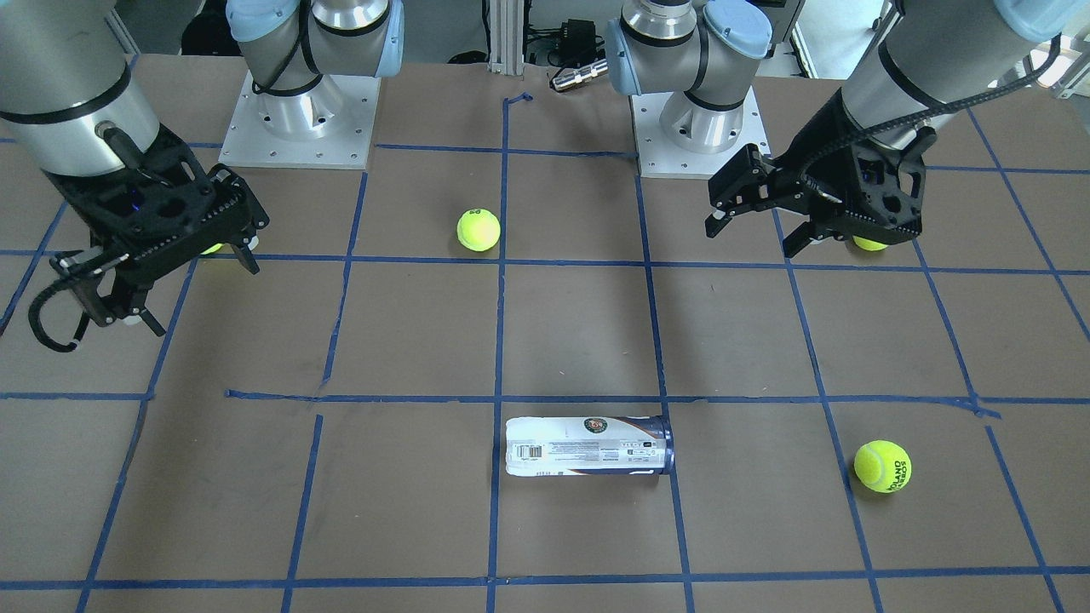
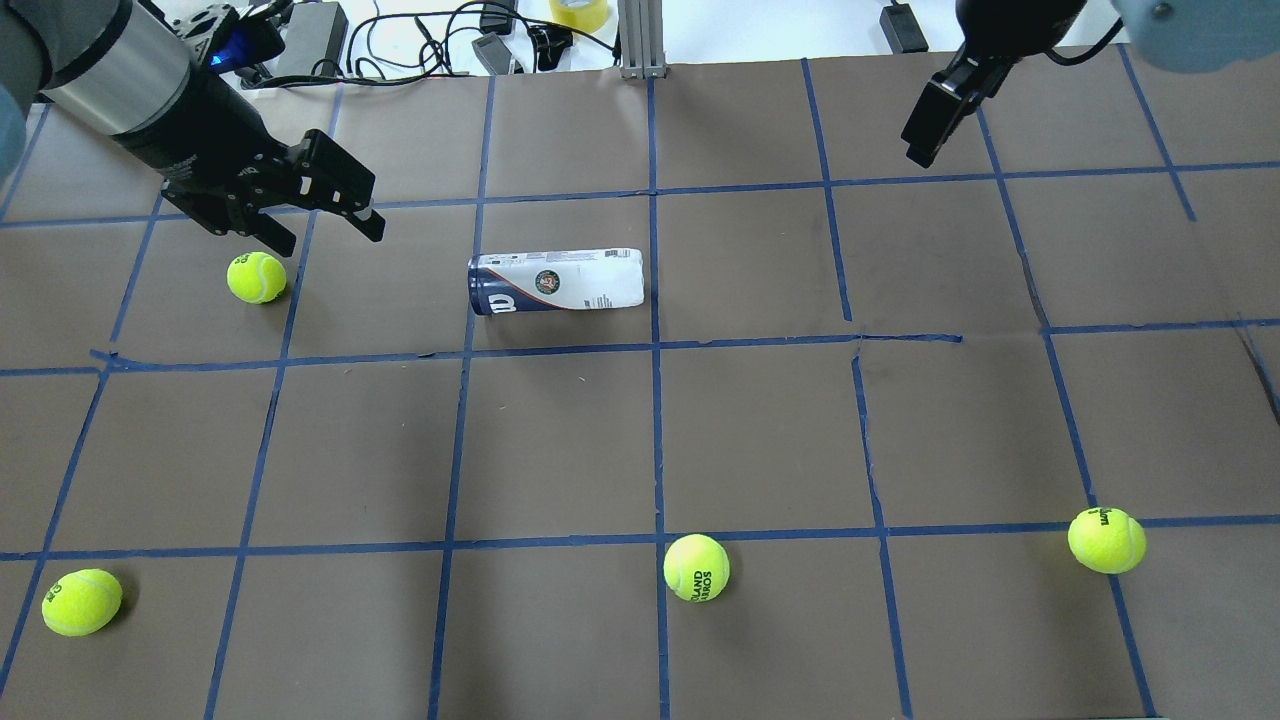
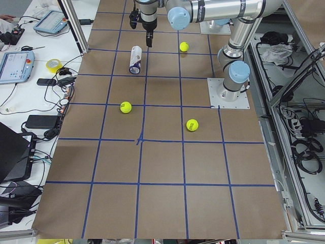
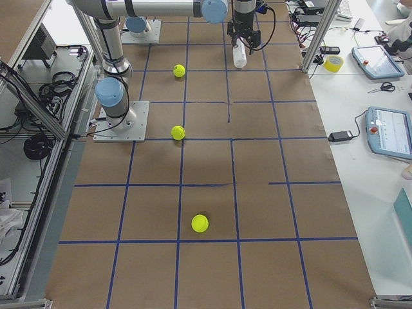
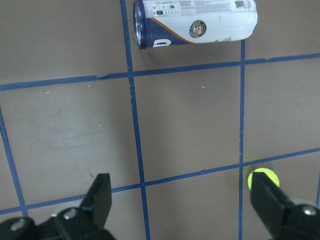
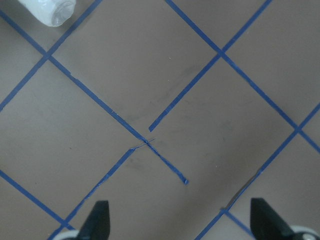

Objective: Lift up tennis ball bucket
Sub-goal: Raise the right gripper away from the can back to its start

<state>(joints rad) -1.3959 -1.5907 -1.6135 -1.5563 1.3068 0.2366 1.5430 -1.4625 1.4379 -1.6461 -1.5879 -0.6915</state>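
The tennis ball bucket (image 1: 588, 445) is a white and navy tube that lies on its side on the brown table, near the far middle in the overhead view (image 2: 557, 282). My left gripper (image 2: 330, 238) is open and empty, above the table to the left of the bucket and apart from it. In the left wrist view the bucket (image 5: 195, 22) lies well ahead of the spread fingers (image 5: 102, 195). My right gripper (image 1: 200, 289) is open and empty, far off to the other side. Its wrist view shows only the bucket's white end (image 6: 47, 10).
Loose tennis balls lie around: one just beside my left gripper (image 2: 256, 277), one near the front middle (image 2: 696, 567), one front left (image 2: 82, 602), one front right (image 2: 1106, 540). Blue tape lines grid the table. Cables and a tape roll (image 2: 578, 12) lie past the far edge.
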